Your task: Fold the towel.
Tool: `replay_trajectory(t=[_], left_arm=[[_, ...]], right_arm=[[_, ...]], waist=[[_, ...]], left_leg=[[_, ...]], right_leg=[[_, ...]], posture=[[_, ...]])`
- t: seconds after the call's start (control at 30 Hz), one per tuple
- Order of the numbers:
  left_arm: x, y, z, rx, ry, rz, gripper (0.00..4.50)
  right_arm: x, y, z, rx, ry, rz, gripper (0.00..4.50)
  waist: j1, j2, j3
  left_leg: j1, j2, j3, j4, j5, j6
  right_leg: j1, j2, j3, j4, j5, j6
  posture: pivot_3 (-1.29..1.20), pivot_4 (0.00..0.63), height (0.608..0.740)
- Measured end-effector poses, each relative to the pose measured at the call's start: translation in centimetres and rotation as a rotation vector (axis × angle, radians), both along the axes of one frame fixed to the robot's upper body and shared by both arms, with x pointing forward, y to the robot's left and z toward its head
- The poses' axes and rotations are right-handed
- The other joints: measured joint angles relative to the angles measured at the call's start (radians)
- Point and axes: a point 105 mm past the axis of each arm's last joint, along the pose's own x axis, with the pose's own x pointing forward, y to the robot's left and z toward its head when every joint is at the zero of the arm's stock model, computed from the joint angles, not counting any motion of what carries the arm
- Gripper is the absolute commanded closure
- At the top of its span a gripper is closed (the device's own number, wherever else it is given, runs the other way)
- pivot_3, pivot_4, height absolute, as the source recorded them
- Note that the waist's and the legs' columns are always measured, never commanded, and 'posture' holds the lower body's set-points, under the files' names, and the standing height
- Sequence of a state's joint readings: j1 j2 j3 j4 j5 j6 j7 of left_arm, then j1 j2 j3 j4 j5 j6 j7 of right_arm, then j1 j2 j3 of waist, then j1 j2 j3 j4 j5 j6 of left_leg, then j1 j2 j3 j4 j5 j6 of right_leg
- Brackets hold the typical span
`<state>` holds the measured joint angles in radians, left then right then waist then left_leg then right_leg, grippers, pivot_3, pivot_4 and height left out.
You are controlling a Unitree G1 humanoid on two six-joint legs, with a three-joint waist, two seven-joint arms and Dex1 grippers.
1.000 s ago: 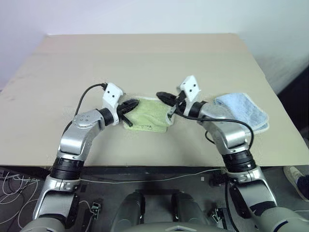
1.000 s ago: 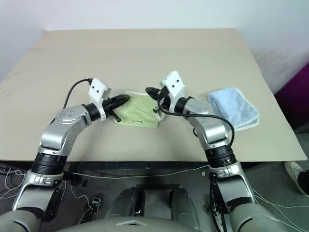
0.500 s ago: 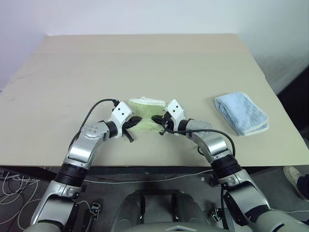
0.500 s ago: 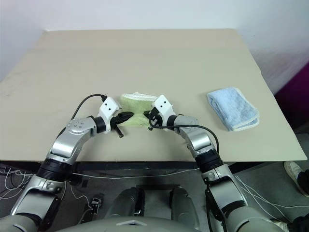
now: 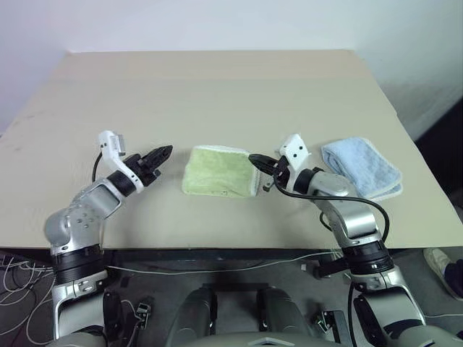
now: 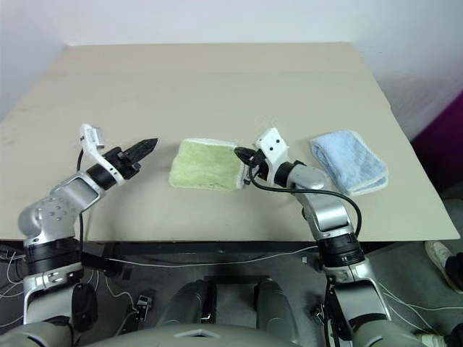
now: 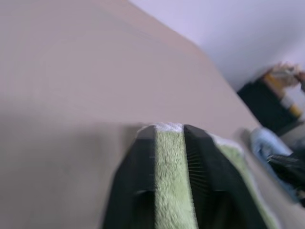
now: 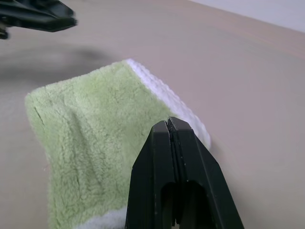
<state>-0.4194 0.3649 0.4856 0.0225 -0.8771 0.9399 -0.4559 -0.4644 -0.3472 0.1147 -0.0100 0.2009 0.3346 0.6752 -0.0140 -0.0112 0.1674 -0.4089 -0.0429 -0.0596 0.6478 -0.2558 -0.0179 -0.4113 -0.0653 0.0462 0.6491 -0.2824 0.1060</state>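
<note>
Two grippers flanked the towel [image 5: 220,172], which lay folded into a compact green pad near the front middle of the surface [image 5: 217,87], its white edging showing along the far edge and the right side. The left gripper [image 5: 163,152] hung to the towel's left, apart from it, pointing toward it. Its jaws stood slightly parted with nothing between them; in the left wrist view the green pile showed through the narrow gap between the fingers [image 7: 138,181]. The right gripper [image 5: 255,158] sat just beside the towel's right edge, its tip at the white border; whether it touched the cloth could not be told. Its jaws were pressed together and empty, seen in the right wrist view as two black fingers [image 8: 157,162] meeting along one seam, in front of the towel's corded corner. A blue towel [image 5: 362,168] lay folded near the right edge of the surface, behind the right arm and well apart from the green one. A small dark mark showed near the green towel's front edge.
</note>
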Motion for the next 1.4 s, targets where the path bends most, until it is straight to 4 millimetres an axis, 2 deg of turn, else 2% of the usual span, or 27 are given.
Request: replay_trajectory(t=[0.1,0.2,0.23,0.27,0.43,0.97,1.07,1.2,1.23,1.33,1.4], left_arm=[[-1.0,-0.1,-1.6,-0.122,0.100,-0.004,1.48],[-1.8,-1.1,-3.4,-0.183,0.197,-0.034,0.45],[-2.0,-1.4,-3.8,-0.189,0.217,-0.045,0.14],[-2.2,-1.7,-4.1,-0.188,0.235,-0.055,0.02],[-2.2,-2.3,-4.8,-0.153,0.289,-0.074,0.02],[-1.2,-4.7,-4.8,-0.134,0.318,-0.181,0.02],[-1.4,-5.4,-5.0,-0.140,0.333,-0.211,0.64],[-2.2,-7.3,-5.8,-0.131,0.380,-0.292,1.99],[-2.4,-7.7,-6.0,-0.128,0.389,-0.311,1.99],[-2.6,-8.2,-6.2,-0.123,0.401,-0.332,2.74],[-2.8,-8.5,-6.4,-0.114,0.410,-0.344,3.42]], right_arm=[[-0.4,-0.7,0.0,-0.013,-0.009,-0.015,4.50],[-0.7,-2.1,0.1,-0.026,-0.012,-0.053,4.50],[-0.9,-2.4,0.1,-0.034,-0.014,-0.059,4.50],[-1.1,-2.7,0.1,-0.041,-0.014,-0.063,4.50],[-1.8,-3.8,-0.5,-0.062,0.000,-0.076,4.50],[-2.7,-4.2,-1.0,-0.074,0.006,-0.081,4.50],[-3.1,-4.6,-1.3,-0.095,0.017,-0.073,4.50],[-3.5,-4.6,-1.4,-0.089,0.024,-0.058,4.50],[-3.5,-4.6,-1.4,-0.086,0.024,-0.057,4.50],[-3.5,-4.6,-1.4,-0.084,0.024,-0.057,4.50],[-3.5,-4.6,-1.4,-0.084,0.024,-0.057,4.50]], waist=[[0.001,0.000,0.000],[0.003,0.000,0.000],[0.002,0.000,0.000],[0.001,0.000,0.000],[0.002,0.000,0.000],[0.033,0.001,-0.001],[0.033,0.001,-0.001],[0.028,0.001,-0.001],[0.028,0.001,-0.001],[0.027,0.001,-0.001],[0.028,0.000,-0.001]], left_leg=[[0.000,0.000,0.000,0.000,0.000,0.000],[0.000,0.000,0.000,0.000,0.000,0.000],[0.000,0.000,0.000,0.000,0.000,0.000],[0.000,0.000,0.000,0.000,0.000,0.000],[0.001,0.000,0.000,0.000,0.000,0.000],[0.003,-0.005,-0.001,0.001,0.000,0.000],[0.003,-0.007,-0.002,0.000,0.000,0.000],[0.002,-0.007,-0.002,0.000,0.000,0.000],[0.002,-0.007,-0.002,0.000,0.000,0.000],[0.002,-0.007,-0.002,0.000,0.000,0.000],[0.002,-0.007,-0.002,0.000,0.000,0.000]], right_leg=[[0.000,0.000,0.000,0.000,0.000,0.000],[0.000,0.000,0.000,0.000,0.000,0.000],[0.000,0.000,0.000,0.000,0.000,0.000],[0.000,0.000,0.000,0.000,0.000,0.000],[0.001,0.000,0.000,0.000,0.000,0.000],[0.005,-0.004,-0.002,-0.002,0.000,0.000],[0.006,-0.006,-0.002,-0.002,0.000,0.000],[0.005,-0.006,-0.002,-0.002,0.000,0.000],[0.005,-0.006,-0.002,-0.002,0.000,0.000],[0.005,-0.006,-0.002,-0.002,0.000,0.000],[0.005,-0.006,-0.002,-0.002,0.000,0.000]], posture=[[0.00,0.150,0.740],[0.00,0.150,0.740],[0.00,0.150,0.740],[0.00,0.150,0.740],[0.00,0.150,0.740],[0.00,0.150,0.740],[0.00,0.150,0.740],[0.00,0.150,0.740],[0.00,0.150,0.740],[0.00,0.150,0.740],[0.00,0.150,0.740]])
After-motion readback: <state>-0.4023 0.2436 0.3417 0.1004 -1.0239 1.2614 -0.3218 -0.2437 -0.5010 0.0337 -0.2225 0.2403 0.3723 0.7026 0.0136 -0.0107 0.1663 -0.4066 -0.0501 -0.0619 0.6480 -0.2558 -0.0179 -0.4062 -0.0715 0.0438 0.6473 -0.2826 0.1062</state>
